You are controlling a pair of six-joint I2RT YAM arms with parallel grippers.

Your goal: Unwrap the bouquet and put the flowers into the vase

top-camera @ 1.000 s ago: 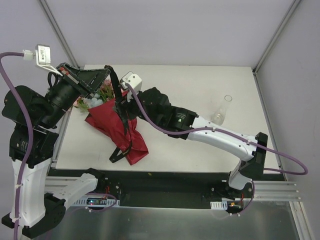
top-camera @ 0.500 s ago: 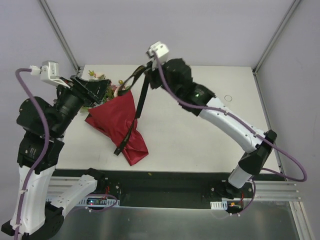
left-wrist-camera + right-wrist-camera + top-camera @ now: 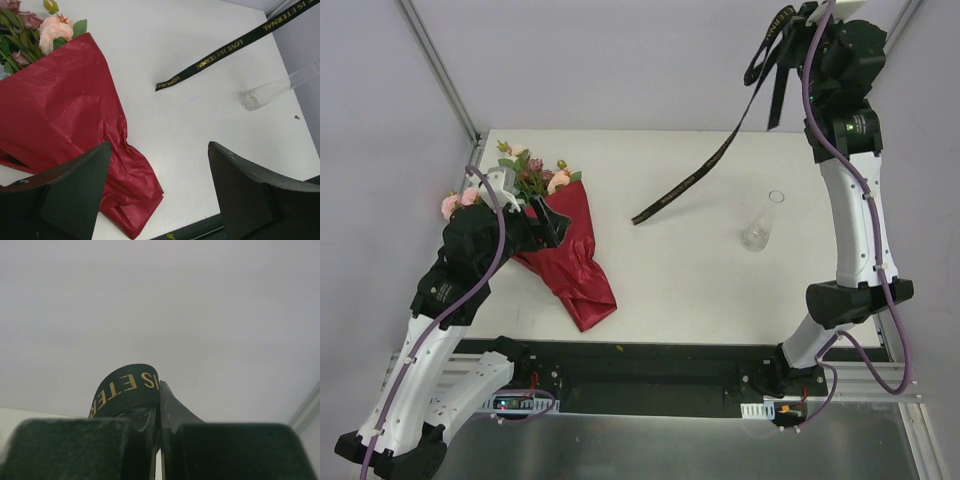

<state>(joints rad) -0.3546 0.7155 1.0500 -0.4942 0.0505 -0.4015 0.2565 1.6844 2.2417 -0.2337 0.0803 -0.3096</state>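
Holding right gripper (image 3: 160, 401) high over far-right corner of white desk (image 3: 700, 285), clamping black ribbon (image 3: 718, 160); hovering left gripper (image 3: 160, 186), jaws apart, above bouquet (image 3: 65, 117) by left edge; pale walls (image 3: 620, 60) enclosing.

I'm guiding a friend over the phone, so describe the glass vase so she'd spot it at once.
On the white table, go to the right side, away from the bouquet lying at the left. A small vase stands there alone, past the loose end of the black ribbon. It is the only clear glass thing, narrow-necked with a round rim.
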